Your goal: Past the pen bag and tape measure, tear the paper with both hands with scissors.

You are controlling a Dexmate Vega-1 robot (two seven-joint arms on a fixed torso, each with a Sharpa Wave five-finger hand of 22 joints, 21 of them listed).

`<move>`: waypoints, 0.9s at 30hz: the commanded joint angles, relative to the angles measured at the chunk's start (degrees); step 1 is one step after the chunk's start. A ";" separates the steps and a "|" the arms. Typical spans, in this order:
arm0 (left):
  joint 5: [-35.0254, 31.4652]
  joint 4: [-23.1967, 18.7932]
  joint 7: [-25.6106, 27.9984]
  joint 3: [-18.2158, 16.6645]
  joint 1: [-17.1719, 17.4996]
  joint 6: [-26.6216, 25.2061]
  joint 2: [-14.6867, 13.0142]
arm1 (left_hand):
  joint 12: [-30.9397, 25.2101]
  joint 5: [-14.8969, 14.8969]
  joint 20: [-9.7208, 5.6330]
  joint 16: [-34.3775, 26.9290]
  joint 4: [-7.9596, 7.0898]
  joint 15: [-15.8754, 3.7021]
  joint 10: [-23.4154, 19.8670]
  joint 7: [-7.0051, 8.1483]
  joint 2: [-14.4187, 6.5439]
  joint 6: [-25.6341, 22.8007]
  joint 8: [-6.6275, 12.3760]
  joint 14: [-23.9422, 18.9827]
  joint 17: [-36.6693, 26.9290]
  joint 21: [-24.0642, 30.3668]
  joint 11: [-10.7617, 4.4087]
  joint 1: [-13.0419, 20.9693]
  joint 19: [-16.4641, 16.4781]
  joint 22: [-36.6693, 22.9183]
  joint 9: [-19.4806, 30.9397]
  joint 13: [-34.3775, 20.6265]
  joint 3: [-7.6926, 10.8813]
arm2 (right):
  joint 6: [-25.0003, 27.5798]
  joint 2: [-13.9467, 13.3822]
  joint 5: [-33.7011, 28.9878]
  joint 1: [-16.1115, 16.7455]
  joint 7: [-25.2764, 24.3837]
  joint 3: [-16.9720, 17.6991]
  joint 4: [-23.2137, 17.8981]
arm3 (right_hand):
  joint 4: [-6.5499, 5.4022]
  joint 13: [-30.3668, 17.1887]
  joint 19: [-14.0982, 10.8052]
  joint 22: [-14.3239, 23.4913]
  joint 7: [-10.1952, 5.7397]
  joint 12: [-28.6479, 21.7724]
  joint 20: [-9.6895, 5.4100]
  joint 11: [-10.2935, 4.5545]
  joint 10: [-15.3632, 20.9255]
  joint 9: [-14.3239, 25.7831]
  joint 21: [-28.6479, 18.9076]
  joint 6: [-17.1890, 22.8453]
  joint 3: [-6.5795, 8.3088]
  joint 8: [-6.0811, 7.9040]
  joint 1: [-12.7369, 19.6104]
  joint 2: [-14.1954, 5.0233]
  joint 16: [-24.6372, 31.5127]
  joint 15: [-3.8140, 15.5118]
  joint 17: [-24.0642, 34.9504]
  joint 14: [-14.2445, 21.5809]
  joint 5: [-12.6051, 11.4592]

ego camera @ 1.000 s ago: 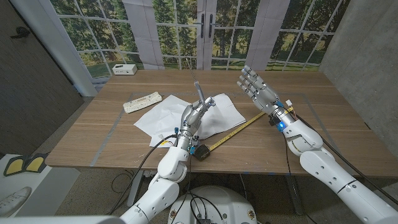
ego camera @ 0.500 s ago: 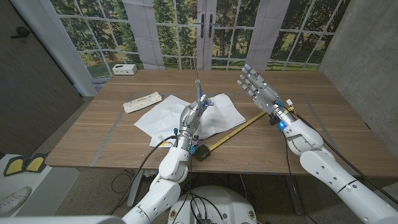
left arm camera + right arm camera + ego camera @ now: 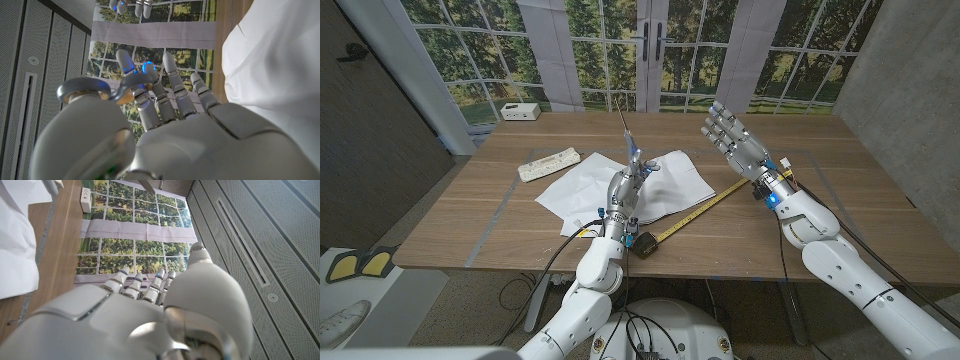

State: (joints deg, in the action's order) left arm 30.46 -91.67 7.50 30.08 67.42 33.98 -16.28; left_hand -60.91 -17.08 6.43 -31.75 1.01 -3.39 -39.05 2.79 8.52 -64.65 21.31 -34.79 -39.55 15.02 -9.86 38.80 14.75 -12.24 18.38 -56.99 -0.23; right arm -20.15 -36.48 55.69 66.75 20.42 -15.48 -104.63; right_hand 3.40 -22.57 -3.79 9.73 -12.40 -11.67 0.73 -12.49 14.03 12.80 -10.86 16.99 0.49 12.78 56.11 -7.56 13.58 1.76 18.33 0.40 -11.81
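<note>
Two hands showed from the head camera: the left hand (image 3: 623,192) gripped the scissors (image 3: 630,150), blades pointing up above the paper (image 3: 582,185), seemingly poised to cut. The right hand (image 3: 732,140) hung spread and empty above the table (image 3: 480,215), beside the tape measure (image 3: 692,215); the pen bag (image 3: 550,164) lay farther left.

Left wrist view: fingers (image 3: 170,67) curled through the scissor handle (image 3: 85,90).

Right wrist view: the hand's extended fingers (image 3: 134,287) held nothing, probably waiting to steady the sheet.

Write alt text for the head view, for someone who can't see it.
A robot's left hand holds scissors point-up over white paper on a wooden table. Its right hand is raised, fingers apart, empty. A yellow tape measure stretches between them; a white pen bag lies farther left.
</note>
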 commanded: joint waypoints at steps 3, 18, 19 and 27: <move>-0.67 0.50 0.45 -0.43 -0.45 -0.36 -0.39 | 1.05 -1.01 0.56 0.51 -0.48 -8.99 -1.88 -1.49 -0.37 2.38 -1.58 0.26 0.19 -0.49 -2.38 -0.95 -0.54 -0.04 -0.89 1.43 -1.02 | 0.31 0.13 0.08 -0.63 0.15 -0.28 0.11 | 0.48 -0.09 -0.47 0.19 -0.16 -0.18 -0.06 0.20 0.63 -0.06 -0.22 0.52 0.21 0.10 0.20 -0.45 0.28 9.02 -0.01 0.04 0.13; -4.98 0.31 3.32 -1.02 -1.39 -2.97 -2.23 | 2.12 -2.31 2.28 2.14 -1.70 -6.95 1.47 -2.70 1.90 5.79 -4.59 1.34 1.08 -0.97 -1.89 -4.39 -0.40 0.01 -1.64 1.35 -6.08 | 0.75 -0.17 0.19 -1.14 0.02 -0.06 -0.31 | 0.60 0.11 -0.41 0.19 -0.16 -0.14 -0.07 0.18 0.73 -0.09 -0.20 0.49 0.29 0.01 0.25 -0.49 0.33 9.03 -0.14 -0.01 0.14; -5.20 0.17 3.29 -1.00 -1.43 -3.23 -2.51 | 2.28 -2.45 2.66 2.28 -1.78 -6.75 1.50 -2.66 2.04 5.86 -4.67 1.56 1.13 -1.01 -1.92 -4.76 -0.37 0.02 -1.59 1.62 -6.62 | 0.62 -0.23 0.07 -1.21 0.23 -0.05 -0.22 | 0.61 0.12 -0.40 0.19 -0.16 -0.14 -0.08 0.18 0.73 -0.09 -0.19 0.50 0.30 0.01 0.26 -0.50 0.33 9.04 -0.15 -0.03 0.14; -5.22 -1.42 1.97 -0.80 -1.62 -4.86 -4.59 | 2.87 -3.80 4.12 3.36 -2.95 -5.21 4.10 -3.96 2.12 8.41 -6.08 3.30 1.41 -1.78 -0.39 -8.69 -1.61 0.05 -1.22 1.50 -11.32 | 0.50 -0.44 -0.03 -1.31 0.12 0.32 -0.48 | 0.66 0.20 -0.41 0.19 -0.16 -0.13 -0.04 0.19 0.78 -0.11 -0.19 0.56 0.34 0.00 0.27 -0.52 0.36 9.05 -0.21 -0.04 0.15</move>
State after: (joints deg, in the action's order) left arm 26.54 -91.41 9.98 29.26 66.24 31.12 -18.48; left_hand -58.25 -20.34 9.87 -28.59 -1.68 -3.06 -35.52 3.86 10.52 -61.56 15.64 -32.03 -38.21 13.72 -10.83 31.31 13.36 -12.00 16.91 -55.15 -10.20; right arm -19.61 -36.62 55.70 65.67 20.53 -15.63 -104.78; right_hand 3.64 -22.31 -3.79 9.73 -12.39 -11.66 0.73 -12.17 14.33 12.50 -10.86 16.99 0.74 12.78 56.11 -7.56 13.58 1.75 18.07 0.40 -11.81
